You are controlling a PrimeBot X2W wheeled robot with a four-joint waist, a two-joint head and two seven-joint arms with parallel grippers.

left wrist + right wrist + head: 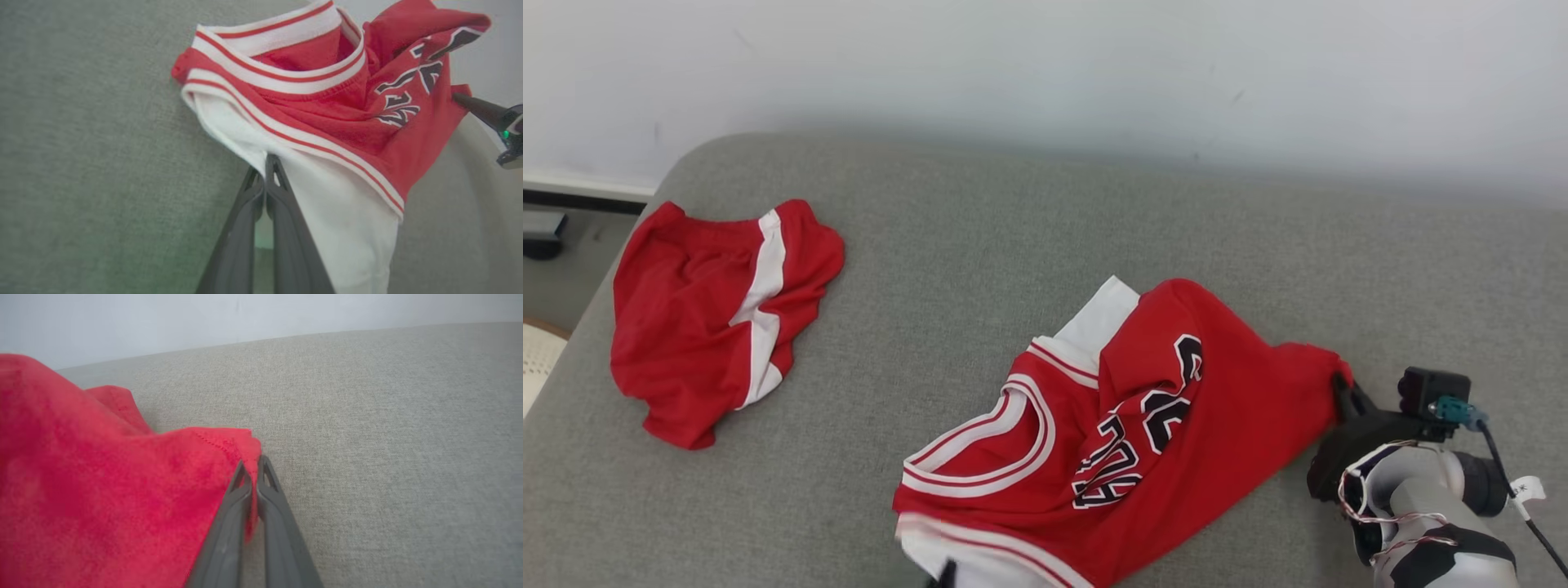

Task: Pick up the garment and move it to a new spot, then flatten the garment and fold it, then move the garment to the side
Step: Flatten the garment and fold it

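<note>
Red jersey [1233,425]: crumpled on grey cushion [980,245]. Left pincer [265,167]: clamped on its white edge. Right pincer [253,467]: clamped on a red corner. Step, as judged: flattening. Next: draw both holds apart and lay the cloth taut.

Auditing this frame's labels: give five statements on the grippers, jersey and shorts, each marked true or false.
1. The right gripper is shut on a red corner of the jersey. True.
2. The left gripper hangs open above the jersey. False: it is shut on the jersey's white fabric.
3. The shorts lie on top of the jersey. False: they lie apart from it, to its left on the cushion.
4. The jersey is spread flat. False: it is bunched and folded over itself.
5. The shorts have a white stripe. True.
</note>
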